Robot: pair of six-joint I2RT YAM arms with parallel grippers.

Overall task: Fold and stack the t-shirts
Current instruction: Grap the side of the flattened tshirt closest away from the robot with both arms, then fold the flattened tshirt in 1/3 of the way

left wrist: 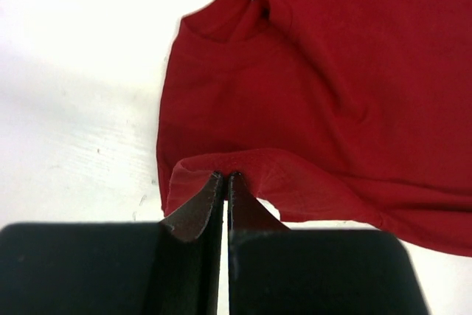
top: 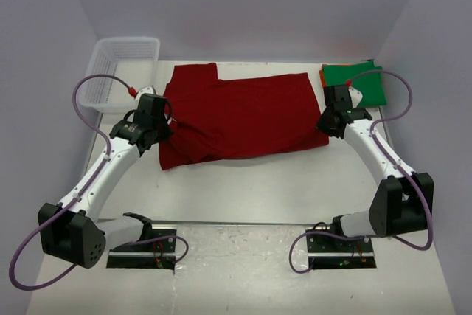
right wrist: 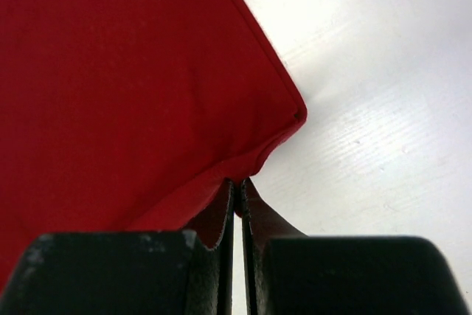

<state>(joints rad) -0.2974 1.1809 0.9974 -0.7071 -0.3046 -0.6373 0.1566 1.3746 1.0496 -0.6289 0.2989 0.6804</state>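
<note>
1. The dark red t-shirt (top: 240,116) lies spread across the far middle of the bench (top: 258,189), with its collar towards the left side.
2. The left gripper (left wrist: 225,179) is clamped on a raised fold of red cloth at the shirt's near left edge.
3. The right gripper (right wrist: 237,186) is pinched shut on the shirt's edge, just beside its near right corner.
4. The green t-shirt (top: 363,83) lies folded on the orange t-shirt (top: 324,76) at the far right corner.
5. A white mesh basket (top: 118,71) stands at the far left corner.
</note>
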